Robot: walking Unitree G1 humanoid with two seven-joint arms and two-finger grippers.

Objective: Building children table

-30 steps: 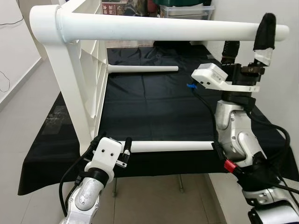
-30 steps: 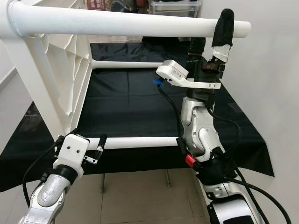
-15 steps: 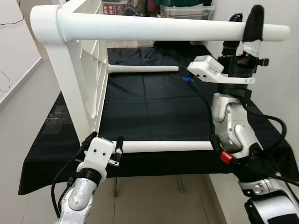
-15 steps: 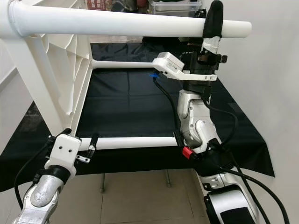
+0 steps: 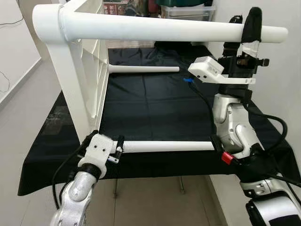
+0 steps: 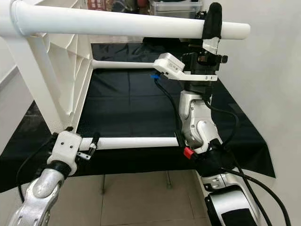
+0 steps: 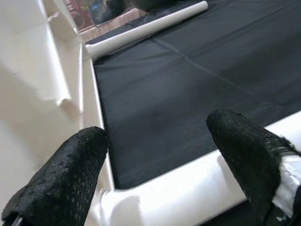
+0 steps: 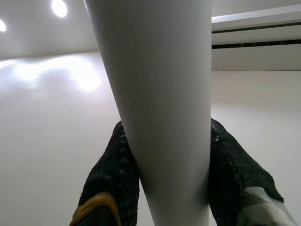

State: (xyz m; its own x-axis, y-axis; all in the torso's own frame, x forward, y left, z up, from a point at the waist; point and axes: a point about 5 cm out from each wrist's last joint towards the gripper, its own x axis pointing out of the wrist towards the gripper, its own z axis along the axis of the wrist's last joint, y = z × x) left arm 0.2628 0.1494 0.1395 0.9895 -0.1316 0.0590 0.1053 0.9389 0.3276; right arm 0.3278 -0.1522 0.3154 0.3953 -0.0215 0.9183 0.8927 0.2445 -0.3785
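— Nearest first?
— Left gripper [image 5: 116, 149] low at the front, at the near-bottom leg [image 5: 164, 146] where it joins the tabletop [image 5: 91, 61]. Fingers [image 7: 249, 155] spread wide, one by the tabletop and the other across the leg, not closed on it.
— And the table itself?
— Tipped on its side on a black cloth [image 5: 150, 103]. White tabletop upright on the robot's left, legs sticking out to the right.
— Higher up?
— Right gripper [image 5: 249, 28] raised, clamped round the near-top leg [image 5: 164, 30] close to its free end. Black fingers [image 8: 235, 174] pressed against both sides of the tube, seen from the wrist.
— Further back?
— Far-bottom leg [image 5: 143, 69] lying along the cloth behind. Past it, a clear storage box [image 5: 188, 10] and clutter, too blurred to name. Pale floor [image 5: 23, 117] to the left.
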